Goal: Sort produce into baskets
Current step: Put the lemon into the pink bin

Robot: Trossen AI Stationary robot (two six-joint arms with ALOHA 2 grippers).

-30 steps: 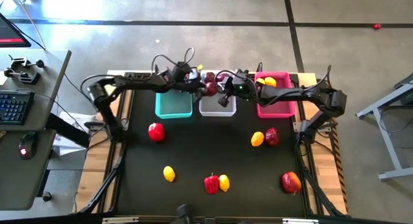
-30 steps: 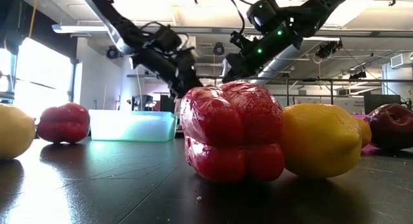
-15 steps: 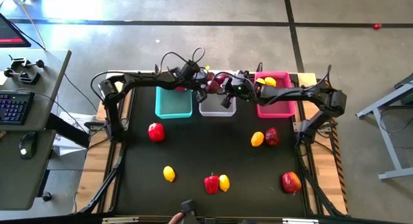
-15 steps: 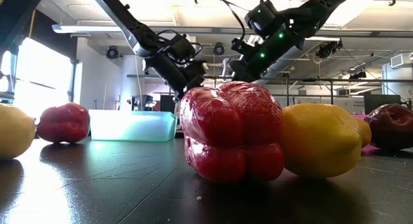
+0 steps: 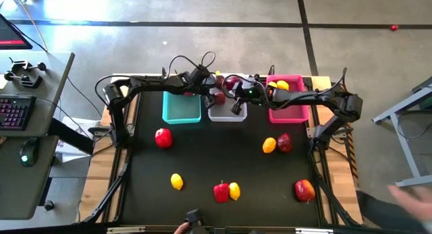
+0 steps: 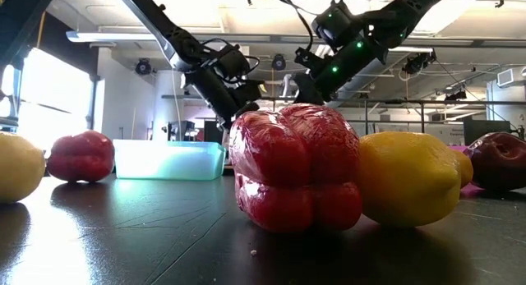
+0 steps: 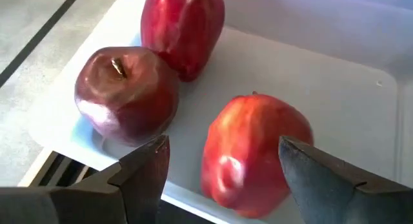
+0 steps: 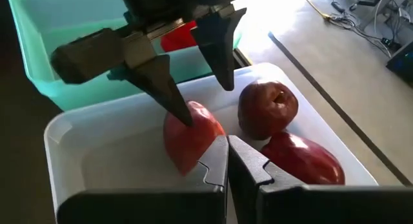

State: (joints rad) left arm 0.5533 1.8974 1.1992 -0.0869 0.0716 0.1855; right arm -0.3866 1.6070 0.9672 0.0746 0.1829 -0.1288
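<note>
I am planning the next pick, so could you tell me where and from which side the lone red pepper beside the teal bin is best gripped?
Judging from the high view, the red pepper stands alone on the table, just in front of the teal bin, with open space all round. I would come straight down from above and close across its widest, bulging middle, since the glossy lobed shape narrows toward the ends and could slip there.

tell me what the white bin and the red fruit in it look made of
White bin: looks like thin, smooth, slightly translucent plastic with a molded rolled rim. The three red fruits, such as the nearest one, look glossy with sharp highlights; real or plastic imitation cannot be told.
</note>
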